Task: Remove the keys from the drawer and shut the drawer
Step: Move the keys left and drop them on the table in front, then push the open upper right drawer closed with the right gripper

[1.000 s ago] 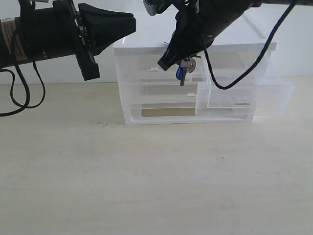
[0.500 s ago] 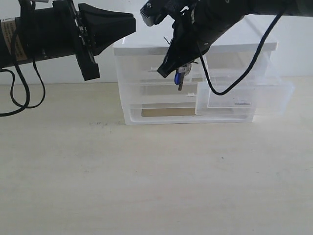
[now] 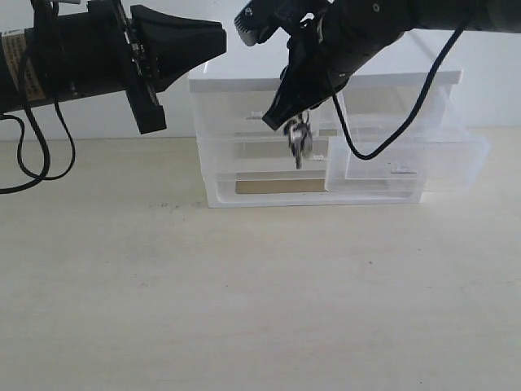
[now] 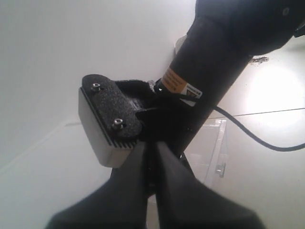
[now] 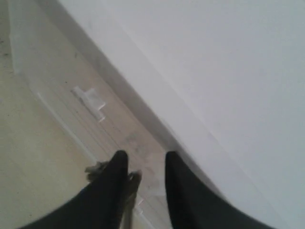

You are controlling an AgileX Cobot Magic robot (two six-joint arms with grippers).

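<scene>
A pale wooden table (image 3: 260, 293) fills the near part of the scene. At its far middle stands a translucent white drawer unit (image 3: 244, 130). The left arm (image 3: 73, 61) lies level across the upper left, its far end cut off by the frame edge. The right arm (image 3: 366, 28) comes in from the upper right, slants down and reaches left across the front of the unit. A black cable (image 3: 358, 142) loops below it.

The drawer (image 3: 415, 159), on the right side of the unit, stands pulled out toward the near side. Its inside is hard to read through the cloudy plastic.

The left gripper (image 3: 218, 39) points right toward the unit's top left corner. In its wrist view the fingers meet at the tips with nothing between them.

The right gripper (image 3: 275, 120) points down and left in front of the unit. Its wrist view shows the two black fingers (image 5: 116, 171) parted, with pale plastic visible in the gap.

The keys (image 3: 298, 145) hang in the air just under that gripper, left of the drawer and above the table. They are blurred and no blue tag can be made out. In the wrist view they show as a smear against one finger, and I cannot tell whether anything pinches them.
</scene>
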